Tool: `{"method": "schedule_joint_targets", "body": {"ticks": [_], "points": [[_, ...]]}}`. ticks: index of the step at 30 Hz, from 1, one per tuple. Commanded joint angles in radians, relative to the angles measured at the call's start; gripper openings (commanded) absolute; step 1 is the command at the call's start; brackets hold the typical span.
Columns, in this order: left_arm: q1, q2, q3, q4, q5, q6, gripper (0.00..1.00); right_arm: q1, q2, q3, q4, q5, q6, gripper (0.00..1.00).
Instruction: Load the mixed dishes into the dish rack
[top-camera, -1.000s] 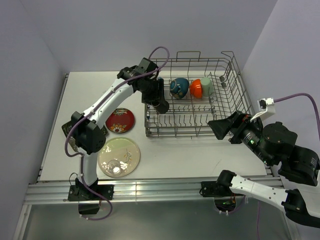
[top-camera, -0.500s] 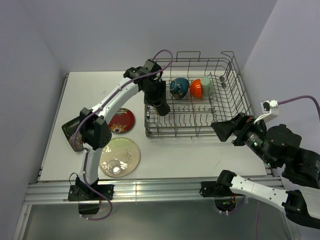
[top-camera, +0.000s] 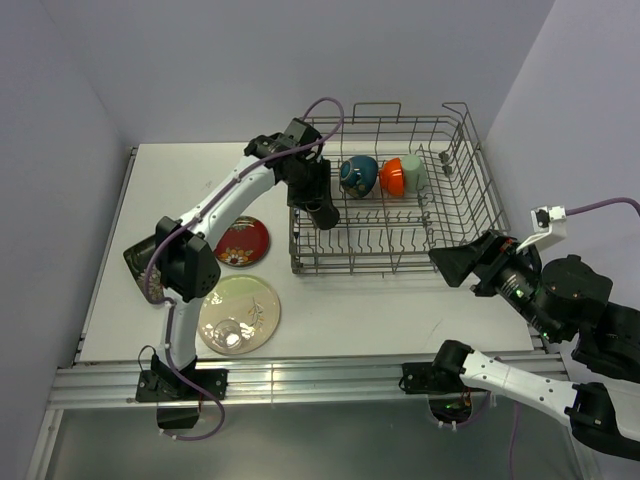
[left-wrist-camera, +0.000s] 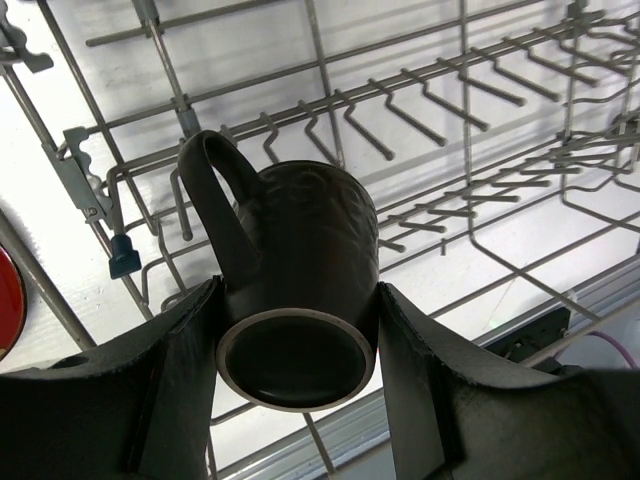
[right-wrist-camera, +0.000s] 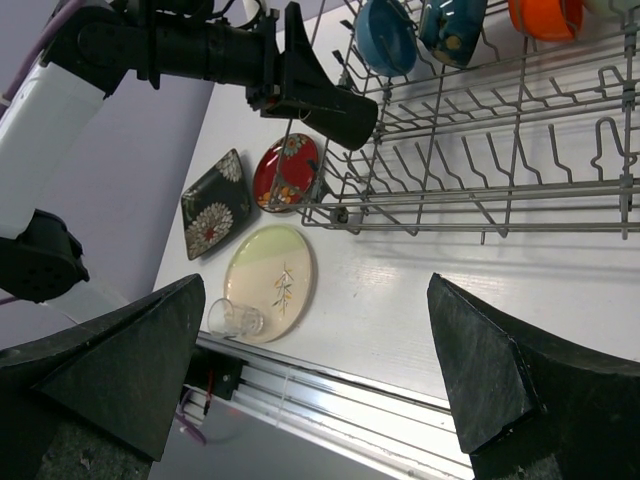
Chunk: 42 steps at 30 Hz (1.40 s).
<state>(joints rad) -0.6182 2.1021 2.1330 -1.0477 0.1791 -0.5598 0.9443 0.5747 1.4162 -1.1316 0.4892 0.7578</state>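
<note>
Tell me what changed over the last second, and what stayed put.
The right gripper, open, drew back from the dish rack toward the near right. The left gripper, shut on the small brown mug, edged slightly rightward over the rack. Bowls and plates stayed put.

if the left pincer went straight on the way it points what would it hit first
Probably the dish rack, its wire floor and tines, met first by the small brown mug that the left pincer holds; depth is unclear.
</note>
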Motion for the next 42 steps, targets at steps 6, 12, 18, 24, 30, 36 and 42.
{"method": "schedule_joint_targets", "body": {"ticks": [6,12,18,24,30,36,42], "points": [[-0.005,-0.077,0.073,0.054,-0.004,-0.005,0.0,-0.004,0.007,0.015,0.026,0.022,-0.002,1.0],[-0.003,-0.04,0.094,0.046,0.002,0.006,0.0,-0.004,0.008,0.013,0.032,0.023,0.001,1.0],[-0.002,-0.001,0.111,0.045,-0.003,0.02,0.0,-0.004,-0.003,0.006,0.024,0.028,0.018,1.0],[-0.003,0.042,0.128,0.037,-0.018,0.035,0.0,-0.004,0.004,0.023,0.015,0.034,0.028,1.0],[-0.003,0.084,0.134,0.025,-0.027,0.049,0.0,-0.002,0.025,0.023,0.016,0.017,0.034,1.0],[-0.002,0.088,0.099,0.029,-0.056,0.07,0.0,-0.004,0.03,0.015,0.033,0.009,0.034,1.0],[-0.002,0.099,0.097,0.041,-0.038,0.072,0.65,-0.004,0.039,-0.005,0.049,-0.011,0.034,1.0]]}}
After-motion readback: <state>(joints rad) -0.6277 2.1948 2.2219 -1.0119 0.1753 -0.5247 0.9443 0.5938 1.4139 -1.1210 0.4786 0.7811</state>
